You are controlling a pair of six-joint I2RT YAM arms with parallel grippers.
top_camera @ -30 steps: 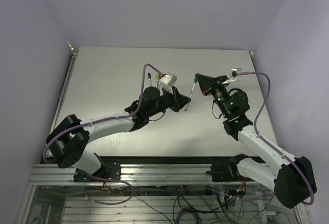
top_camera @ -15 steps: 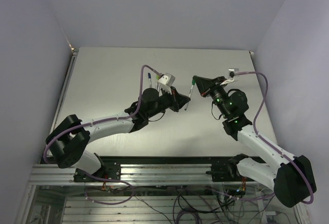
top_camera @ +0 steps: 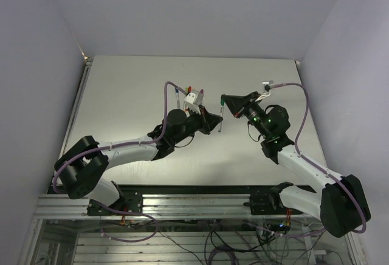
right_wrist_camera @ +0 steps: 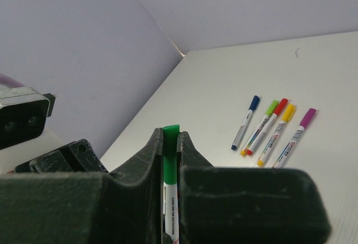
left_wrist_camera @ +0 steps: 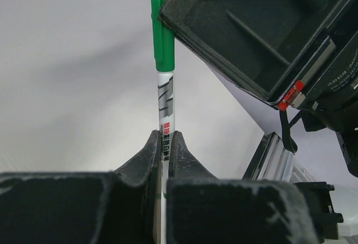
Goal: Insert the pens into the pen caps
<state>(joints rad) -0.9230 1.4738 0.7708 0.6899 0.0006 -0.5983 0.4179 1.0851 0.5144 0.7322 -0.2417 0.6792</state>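
Held in the air over the pale grey table [top_camera: 121, 95], the thin white marker pen [left_wrist_camera: 166, 101] is clamped by the closed left gripper [left_wrist_camera: 164, 139] while the right gripper [right_wrist_camera: 169, 137] squeezes the green plastic cap [right_wrist_camera: 169, 163] on its end

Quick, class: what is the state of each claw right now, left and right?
Left claw: closed on the pen.
Right claw: closed on the green cap.

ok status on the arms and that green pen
Left gripper shut on the green pen. Right gripper shut on its green cap, cap on the pen's end. Five capped pens lie off to the side, nothing in the way.
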